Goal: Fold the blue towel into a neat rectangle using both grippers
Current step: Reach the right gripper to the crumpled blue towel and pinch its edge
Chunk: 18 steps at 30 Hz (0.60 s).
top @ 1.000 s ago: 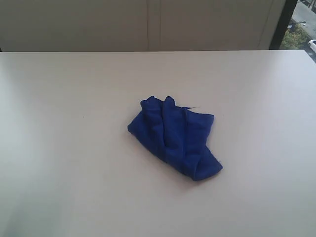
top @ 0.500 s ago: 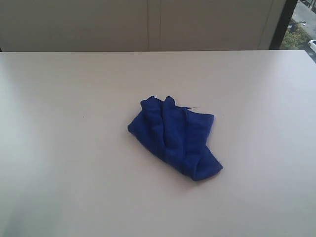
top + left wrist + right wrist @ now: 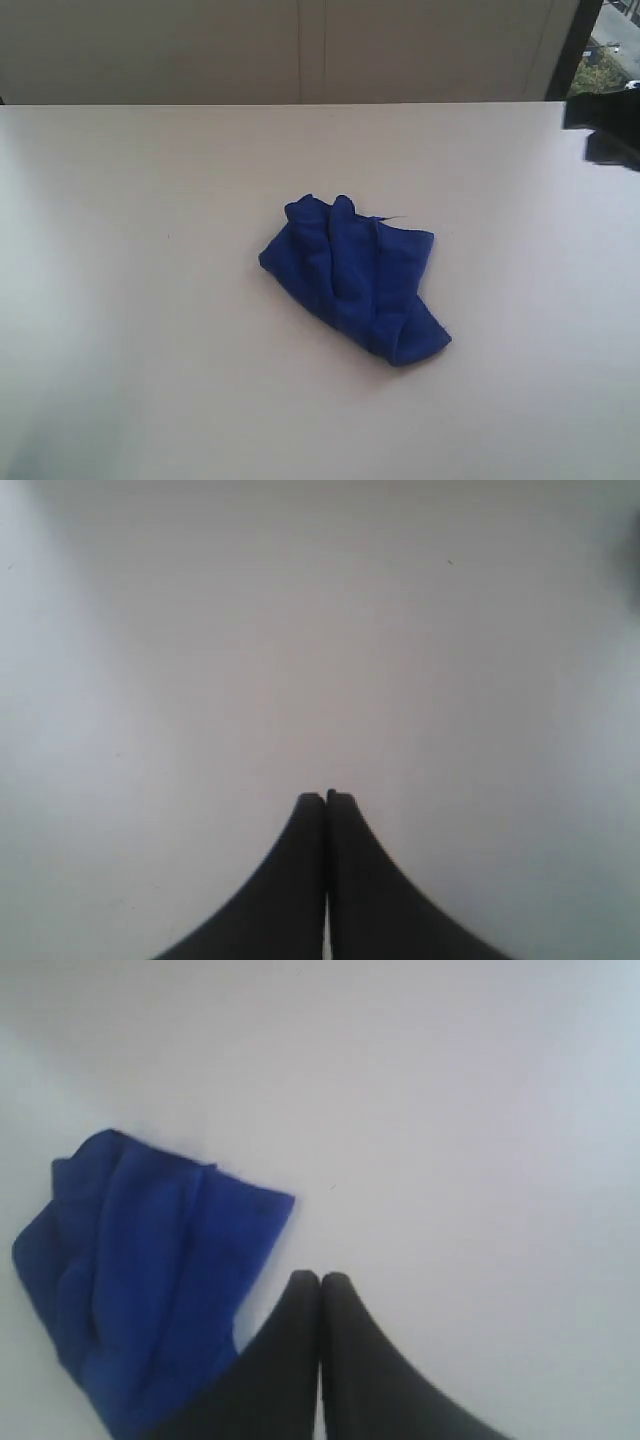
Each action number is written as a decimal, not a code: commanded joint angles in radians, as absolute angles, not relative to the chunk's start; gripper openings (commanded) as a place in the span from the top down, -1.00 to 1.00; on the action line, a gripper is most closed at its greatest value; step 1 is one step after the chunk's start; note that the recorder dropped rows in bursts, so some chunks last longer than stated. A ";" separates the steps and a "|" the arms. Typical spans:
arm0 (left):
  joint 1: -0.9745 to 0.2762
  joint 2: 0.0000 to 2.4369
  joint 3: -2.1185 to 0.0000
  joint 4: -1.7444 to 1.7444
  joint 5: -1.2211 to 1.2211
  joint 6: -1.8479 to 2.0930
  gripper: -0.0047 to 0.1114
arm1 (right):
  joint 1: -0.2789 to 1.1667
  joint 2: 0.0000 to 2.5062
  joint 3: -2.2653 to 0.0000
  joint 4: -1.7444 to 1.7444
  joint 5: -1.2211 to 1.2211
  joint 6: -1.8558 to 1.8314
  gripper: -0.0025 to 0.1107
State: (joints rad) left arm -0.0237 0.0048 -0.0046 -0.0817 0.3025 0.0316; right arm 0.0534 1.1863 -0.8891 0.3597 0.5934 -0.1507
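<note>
The blue towel (image 3: 350,280) lies crumpled in a loose bunch near the middle of the pale table (image 3: 150,300), a little toward the right arm's side. It is gathered into several soft ridges that fan out from a narrow end, with one rounded fold at the near corner. Nothing grips it and it rests flat on the tabletop. In the right wrist view the same towel (image 3: 140,1280) shows beside the right gripper (image 3: 320,1278), whose two black fingers are pressed together with nothing between them; their tips sit just past the cloth's straight edge, and they do not touch it. The left gripper (image 3: 326,798) also has its fingers closed against each other, empty, over bare table (image 3: 320,630) with no cloth in sight. In the exterior view a black shape (image 3: 605,125) juts in at the far right edge, well apart from the towel. A plain wall (image 3: 300,50) stands behind the table.
</note>
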 commanded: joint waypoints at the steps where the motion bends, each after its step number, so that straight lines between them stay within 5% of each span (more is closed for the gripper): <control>1: -0.023 0.000 0.000 -0.085 0.306 0.029 0.92 | 0.107 1.386 -0.939 0.584 0.585 -0.361 0.96; 6: -0.023 0.000 0.000 -0.085 0.306 0.029 0.92 | 0.233 1.685 -1.037 0.776 0.469 -0.564 0.95; 12: -0.023 0.000 0.000 -0.085 0.306 0.029 0.92 | 0.308 1.965 -1.196 0.794 0.355 -0.564 0.41; 18: -0.023 0.000 0.000 -0.085 0.306 0.029 0.92 | 0.309 2.056 -1.261 0.844 0.349 -0.560 0.40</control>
State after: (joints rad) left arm -0.0237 0.0048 -0.0046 -0.0817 0.3025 0.0316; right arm 0.3082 2.0432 -1.2451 0.8257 0.3567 -0.5520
